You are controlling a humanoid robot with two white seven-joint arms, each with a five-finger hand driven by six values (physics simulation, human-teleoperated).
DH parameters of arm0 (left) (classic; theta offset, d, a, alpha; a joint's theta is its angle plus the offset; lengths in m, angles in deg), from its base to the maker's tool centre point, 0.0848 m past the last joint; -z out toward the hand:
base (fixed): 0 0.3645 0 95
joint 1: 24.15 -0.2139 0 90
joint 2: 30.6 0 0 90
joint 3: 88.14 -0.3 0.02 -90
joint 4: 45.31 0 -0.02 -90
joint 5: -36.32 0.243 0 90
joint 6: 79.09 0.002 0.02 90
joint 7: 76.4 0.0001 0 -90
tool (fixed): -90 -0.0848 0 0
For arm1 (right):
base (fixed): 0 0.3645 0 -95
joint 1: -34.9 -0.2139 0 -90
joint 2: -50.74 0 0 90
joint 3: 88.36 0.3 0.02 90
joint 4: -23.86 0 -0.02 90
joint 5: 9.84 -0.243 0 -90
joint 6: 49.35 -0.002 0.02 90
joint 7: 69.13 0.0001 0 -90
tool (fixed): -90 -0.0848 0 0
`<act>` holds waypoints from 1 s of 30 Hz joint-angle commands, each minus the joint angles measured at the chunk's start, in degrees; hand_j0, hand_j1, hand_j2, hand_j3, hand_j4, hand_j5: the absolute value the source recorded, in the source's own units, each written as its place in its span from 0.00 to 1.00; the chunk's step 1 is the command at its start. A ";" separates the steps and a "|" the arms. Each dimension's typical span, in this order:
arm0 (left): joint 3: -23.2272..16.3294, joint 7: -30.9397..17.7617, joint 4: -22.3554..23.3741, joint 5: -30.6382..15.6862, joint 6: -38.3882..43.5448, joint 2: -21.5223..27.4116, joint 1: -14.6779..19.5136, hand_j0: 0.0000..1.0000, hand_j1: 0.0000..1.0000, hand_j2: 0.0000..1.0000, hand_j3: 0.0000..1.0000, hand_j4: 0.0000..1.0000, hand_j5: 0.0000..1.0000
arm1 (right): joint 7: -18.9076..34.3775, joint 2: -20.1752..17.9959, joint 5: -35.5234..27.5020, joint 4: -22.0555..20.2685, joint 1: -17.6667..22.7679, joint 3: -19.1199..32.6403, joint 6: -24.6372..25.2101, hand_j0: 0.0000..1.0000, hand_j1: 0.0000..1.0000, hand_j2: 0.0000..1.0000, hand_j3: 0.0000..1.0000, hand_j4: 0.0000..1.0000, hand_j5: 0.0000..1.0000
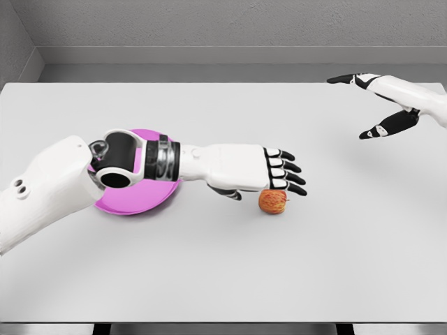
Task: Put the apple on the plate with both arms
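Left hand stretched flat across the middle of the white table, palm down, dark-tipped fingers extended and slightly fanned, gripping nothing. Thumb tucked low beneath the palm, pointing toward the fruit. Apple sitting on the table just under and in front of those fingertips, close to the lowest finger, contact or no contact impossible to settle from this angle. Probably arranged so for a top-down or side-wrapping grasp: hand open and poised above the fruit, not closed around it yet. Pink plate lying flat on the table well to the left of the apple, largely hidden behind the left forearm and its black wrist joint (only a lower crescent and a sliver at the top showing). Forearm passing directly over the plate, likely only because the shortest reach to the fruit runs that way; a carry back to the plate judged short. Right hand held off at the far right, raised above the table, fingers and thumb spread apart, empty, far from both apple and plate. Seemingly parked out of the way, or waiting for its share of a two-arm job. Task judged at the approach stage: apple not lifted, plate bare in its visible part.
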 commanded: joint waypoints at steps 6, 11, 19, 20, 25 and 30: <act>-1.86 0.03 0.57 3.74 0.09 -1.69 0.09 1.00 1.00 1.00 1.00 1.00 1.00 | -0.03 -0.11 -0.31 -0.14 0.00 0.03 0.16 1.00 1.00 1.00 1.00 1.00 1.00; -2.74 0.03 2.94 4.26 0.09 -2.04 0.09 1.00 1.00 1.00 1.00 1.00 1.00 | -0.03 -0.11 -0.31 -0.14 0.00 -0.06 0.16 1.00 1.00 1.00 1.00 1.00 1.00; -4.32 0.03 5.05 6.29 0.09 -4.68 0.18 1.00 1.00 1.00 1.00 1.00 1.00 | -0.03 -0.11 0.57 -0.49 0.00 -0.06 0.16 1.00 1.00 1.00 1.00 1.00 1.00; -4.32 0.03 5.14 6.37 0.09 -4.68 0.26 1.00 1.00 1.00 1.00 1.00 1.00 | -0.03 -0.19 0.57 -0.85 0.09 -0.06 0.16 1.00 1.00 1.00 1.00 1.00 1.00; -5.29 0.03 5.23 6.64 0.09 -5.38 0.26 1.00 1.00 1.00 1.00 1.00 1.00 | -0.03 -1.42 0.57 -1.81 0.35 0.03 0.16 1.00 1.00 1.00 1.00 1.00 1.00; -5.20 0.12 6.28 9.19 0.09 -5.47 0.70 1.00 1.00 1.00 1.00 1.00 1.00 | -0.03 -2.83 0.57 -2.08 0.26 0.38 0.16 1.00 1.00 1.00 1.00 1.00 1.00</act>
